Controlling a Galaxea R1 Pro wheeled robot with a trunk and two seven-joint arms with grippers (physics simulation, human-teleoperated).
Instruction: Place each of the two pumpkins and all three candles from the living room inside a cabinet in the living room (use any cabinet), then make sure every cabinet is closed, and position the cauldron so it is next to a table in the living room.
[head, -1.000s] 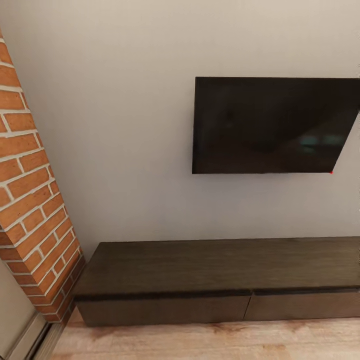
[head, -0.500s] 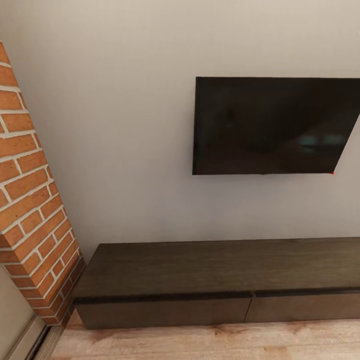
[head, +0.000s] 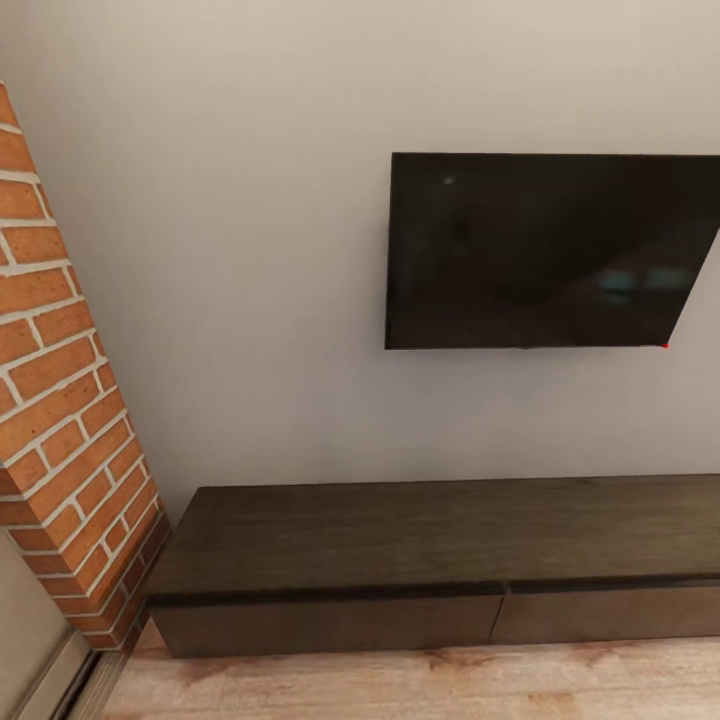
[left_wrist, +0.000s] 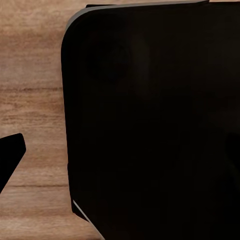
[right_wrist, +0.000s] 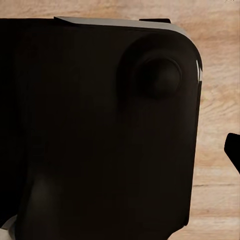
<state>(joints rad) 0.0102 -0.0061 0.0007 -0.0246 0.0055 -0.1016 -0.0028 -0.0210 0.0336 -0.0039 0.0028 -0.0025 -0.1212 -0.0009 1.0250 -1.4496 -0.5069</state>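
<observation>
A: Nearest item?
B: Wood floor (head: 420, 685); in both wrist views a black robot body (left_wrist: 155, 120) covers it.
A: Grippers?
B: A dark tip (left_wrist: 9, 159) by the left wrist, another (right_wrist: 233, 150) by the right; how far either is open I cannot tell.
A: Containers?
B: Cabinet (head: 420, 545) against the far wall, both visible drawer fronts (head: 325, 624) flush, top bare, contents hidden.
A: Beyond?
B: Television (head: 545, 250) above; brick column (head: 60, 400) at left.
</observation>
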